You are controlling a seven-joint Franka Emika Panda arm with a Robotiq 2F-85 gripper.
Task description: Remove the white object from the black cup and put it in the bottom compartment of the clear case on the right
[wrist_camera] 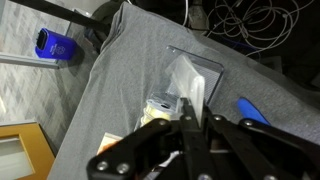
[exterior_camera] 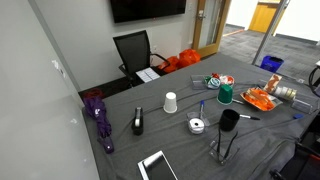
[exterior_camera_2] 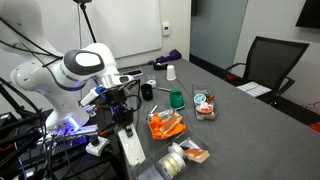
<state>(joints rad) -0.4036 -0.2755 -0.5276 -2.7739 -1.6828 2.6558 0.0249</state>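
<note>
The black cup point(exterior_camera: 229, 120) stands upright on the grey table and also shows in an exterior view point(exterior_camera_2: 147, 91). I see no white object in it; its inside is hidden from these angles. The clear case point(exterior_camera: 218, 80) with coloured contents lies further along the table, also seen in an exterior view point(exterior_camera_2: 205, 106). My gripper point(wrist_camera: 195, 105) hangs over the table's end, its fingers pressed close together with a thin clear plastic piece between the tips. In an exterior view the gripper point(exterior_camera_2: 122, 108) is a short way from the black cup, not touching it.
A white paper cup point(exterior_camera: 170, 101), a green cup point(exterior_camera: 225, 95), a flat white roll point(exterior_camera: 197, 125), a purple umbrella point(exterior_camera: 100, 118) and orange items point(exterior_camera: 260, 98) lie on the table. Below the gripper are a tape roll point(wrist_camera: 162, 105), a clear tray point(wrist_camera: 190, 75) and a blue pen point(wrist_camera: 255, 110).
</note>
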